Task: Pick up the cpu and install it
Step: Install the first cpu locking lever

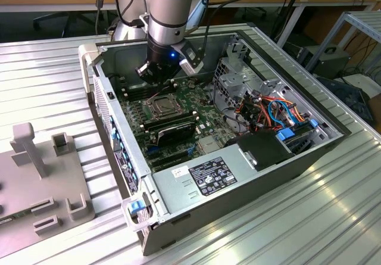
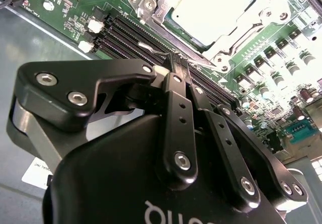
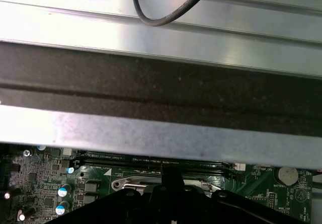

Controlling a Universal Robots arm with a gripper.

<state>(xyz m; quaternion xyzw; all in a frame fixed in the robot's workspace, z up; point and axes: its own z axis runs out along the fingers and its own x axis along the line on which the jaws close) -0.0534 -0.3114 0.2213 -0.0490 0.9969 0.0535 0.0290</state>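
Observation:
The cpu, a flat square chip with a pale silver top, lies in its socket on the green motherboard, inside the hinged metal frame. In the exterior view the cpu sits at the middle of the board in the open computer case. My gripper is black and hangs just beside the socket, over the memory slots. Its fingers are shut together with nothing seen between them. The tips are close to the thin wire lever of the socket. The gripper also shows in the first wrist view.
The case wall rises close behind the gripper. Black memory modules stand beside the socket toward the power supply. Coloured cables and drive bays fill the exterior view's right. A grey fixture stands on the ribbed table at that view's left.

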